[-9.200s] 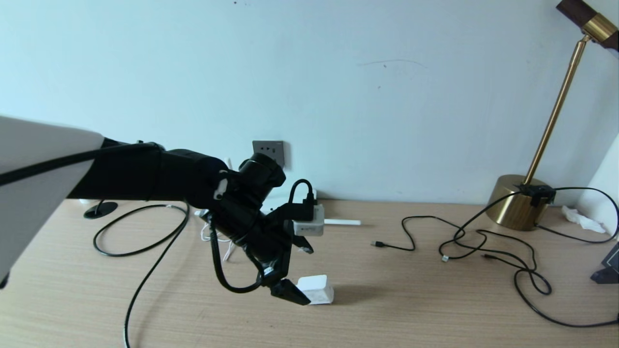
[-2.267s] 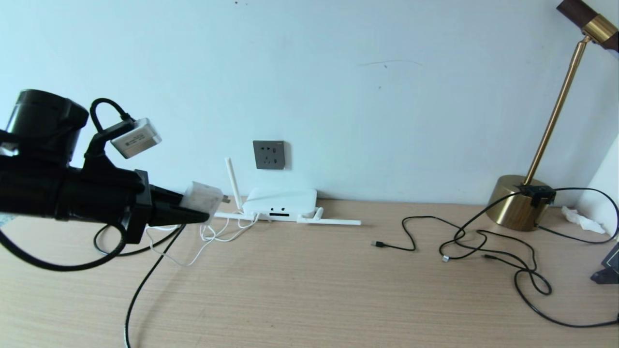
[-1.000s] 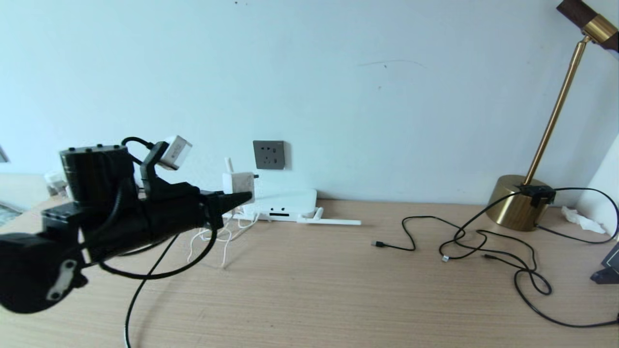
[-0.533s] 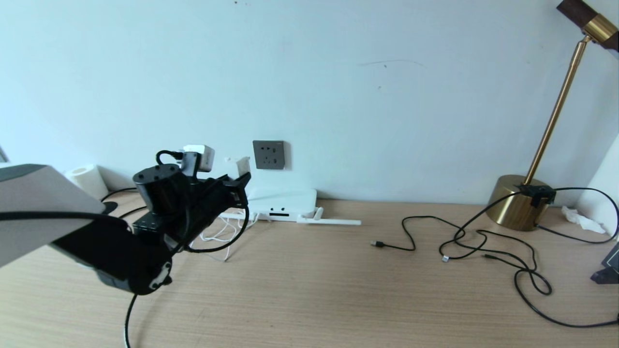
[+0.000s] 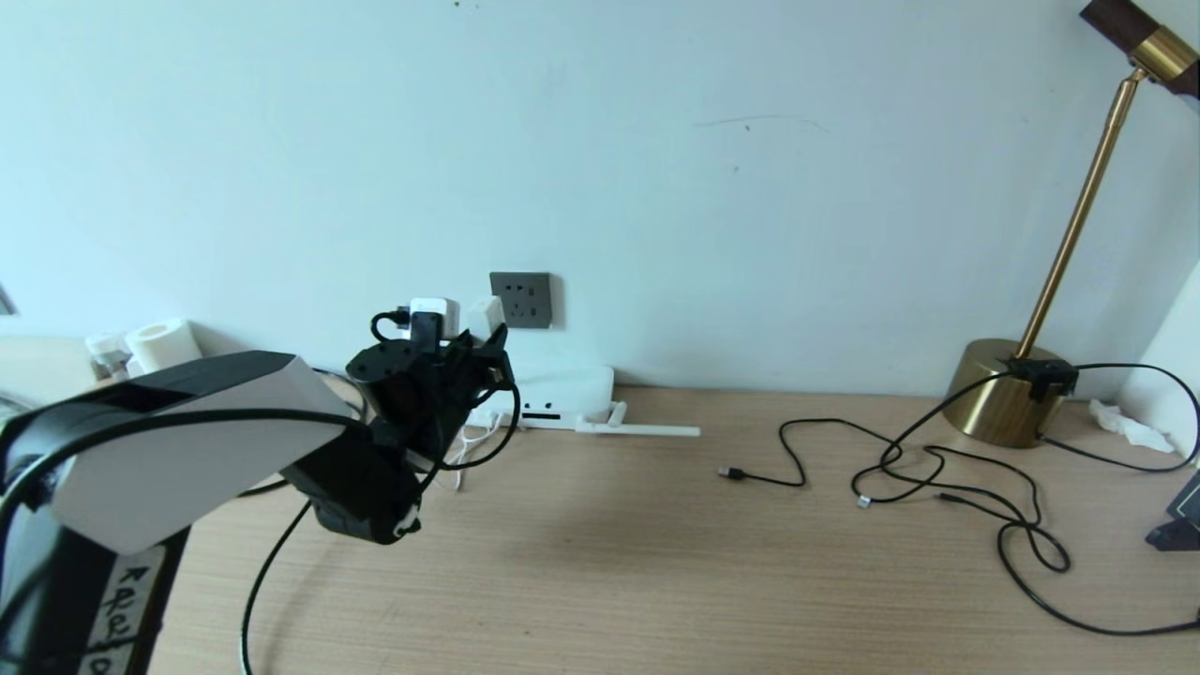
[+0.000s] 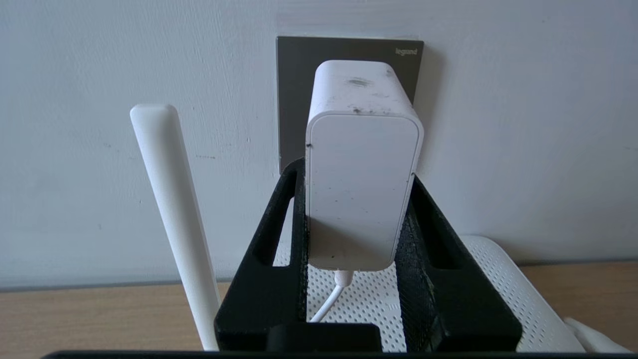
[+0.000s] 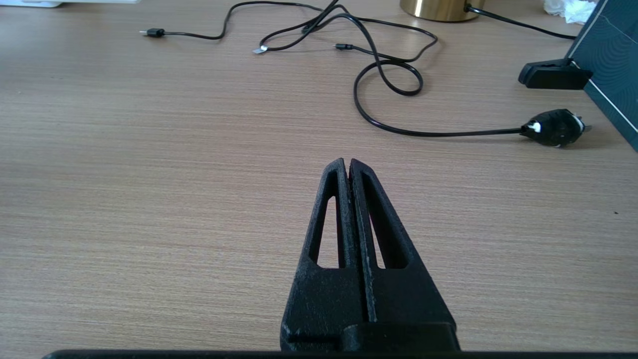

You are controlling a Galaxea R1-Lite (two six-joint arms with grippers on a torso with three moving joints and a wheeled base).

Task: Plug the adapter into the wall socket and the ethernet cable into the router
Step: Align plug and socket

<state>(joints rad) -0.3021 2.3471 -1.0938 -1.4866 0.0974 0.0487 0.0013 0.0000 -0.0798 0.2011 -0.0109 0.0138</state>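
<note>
My left gripper (image 5: 487, 339) is shut on the white cube adapter (image 5: 485, 316), its fingers pressing both sides (image 6: 361, 184). The adapter is held upright right in front of the dark grey wall socket (image 6: 299, 99), (image 5: 521, 300); its prongs are hidden, so I cannot tell whether they are in. Its thin white cord (image 6: 324, 306) hangs down over the white router (image 6: 498, 279), (image 5: 562, 386), which lies against the wall below, one antenna (image 6: 169, 209) standing up. A thick black cable (image 5: 272, 572), likely the ethernet cable, crosses the table's left; its plug is hidden. My right gripper (image 7: 347, 162) hovers shut and empty over bare table.
Thin black cables (image 5: 937, 469) sprawl across the right of the table by a brass lamp base (image 5: 1008, 394). A black plug (image 7: 553, 127) and a dark panel on a clip (image 7: 613, 65) lie at the far right. A paper roll (image 5: 164, 342) stands back left.
The left arm lifted the adapter off the table, swung left, then carried it right and towards the wall, up to the socket. The right side has not changed.
</note>
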